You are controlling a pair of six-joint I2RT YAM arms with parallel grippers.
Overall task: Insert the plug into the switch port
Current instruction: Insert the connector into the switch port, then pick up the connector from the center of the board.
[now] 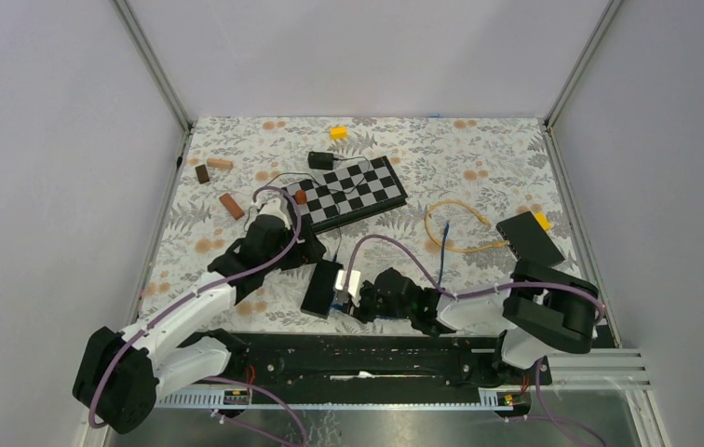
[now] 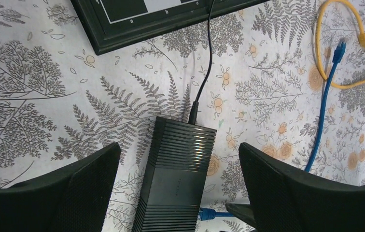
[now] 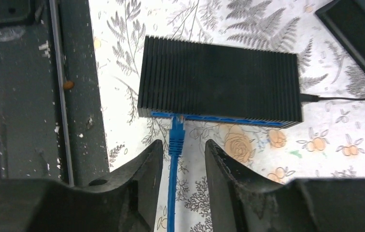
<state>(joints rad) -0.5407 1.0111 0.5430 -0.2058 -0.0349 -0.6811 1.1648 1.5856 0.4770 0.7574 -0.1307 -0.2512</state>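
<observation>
1. The switch (image 1: 322, 287) (a black ribbed box) lies close to the near edge of the bench (image 1: 236, 168), a little left of its middle. A black power cord (image 2: 208, 58) leaves its far end.
2. The plug (image 3: 176, 137) is blue and is seated in the switch's port face, at the end of the row closest to the bench's near edge. Its blue cable (image 3: 172, 193) runs straight back from it.
3. The right pincer (image 3: 184, 145) has its fingers apart, one on each side of the plug. A thin gap shows on both sides, so it grips nothing.
4. The left pincer (image 2: 179, 150) is spread wide above the switch with a finger to either side of the casing, and it holds nothing.
5. A chessboard (image 1: 348, 191) lies toward the middle of the bench, beyond the switch.
6. A looped yellow cable (image 1: 460, 228) and a second black box (image 1: 528, 239) lie near the right edge.
</observation>
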